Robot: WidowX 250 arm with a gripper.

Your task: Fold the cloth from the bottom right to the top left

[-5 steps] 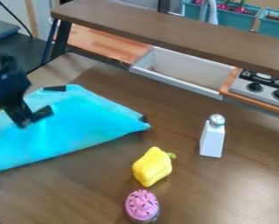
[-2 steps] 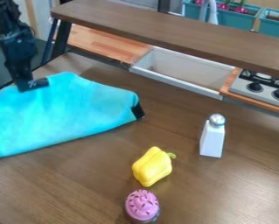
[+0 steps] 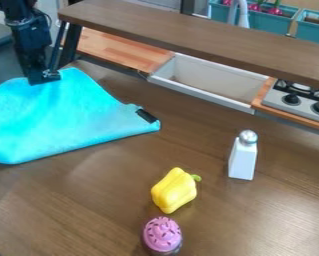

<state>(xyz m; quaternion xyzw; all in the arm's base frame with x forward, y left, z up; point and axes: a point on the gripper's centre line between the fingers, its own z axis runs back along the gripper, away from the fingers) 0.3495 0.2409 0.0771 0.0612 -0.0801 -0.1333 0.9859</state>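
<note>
Limply, a blue cloth (image 3: pixel 61 117) spreads across the left of the wooden tabletop (image 3: pixel 248 215), likely light, unbreakable and best pinched firmly near a corner; the black gripper (image 3: pixel 45 79) appears clenched on its upper edge.

We can read no text, label, brand, number or sign on anything in view.
</note>
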